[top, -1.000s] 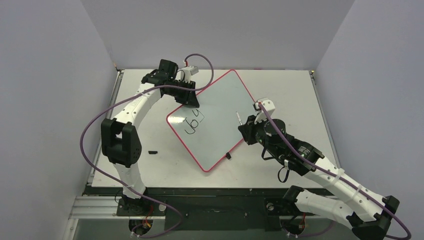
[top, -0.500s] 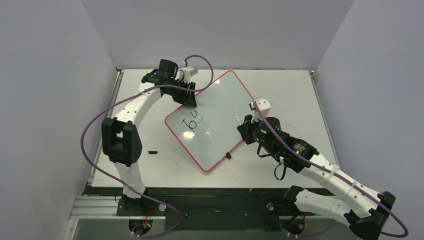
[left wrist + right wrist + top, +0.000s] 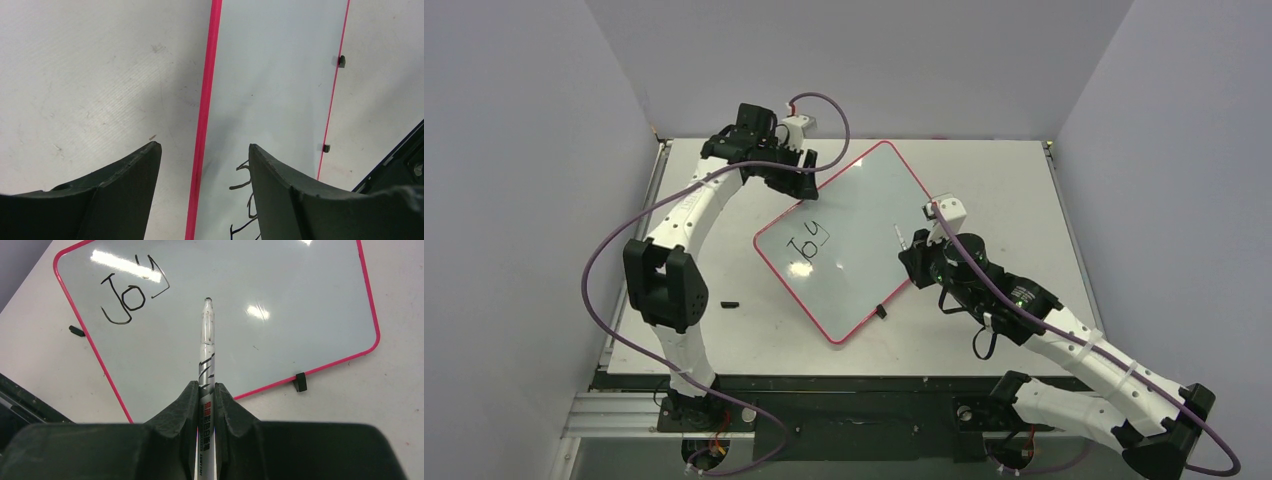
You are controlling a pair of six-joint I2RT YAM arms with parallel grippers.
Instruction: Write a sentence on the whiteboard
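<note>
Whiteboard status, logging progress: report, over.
Left pincer open over whiteboard rim. Right pincer shut on marker. Only "Joy" written. Nothing blocking.

The left gripper [image 3: 205,146] hangs above the table [image 3: 90,75] with its two dark fingers [image 3: 130,190] spread wide and nothing between them. The red rim [image 3: 209,75] of the whiteboard [image 3: 275,75] runs straight up through the gap. A few black marker strokes [image 3: 244,185] show on the board just beside the right-hand finger. Two small black clips [image 3: 342,61] sit on the board's far rim. A dark shape [image 3: 400,160] fills the lower right corner; what it is cannot be told.
</note>
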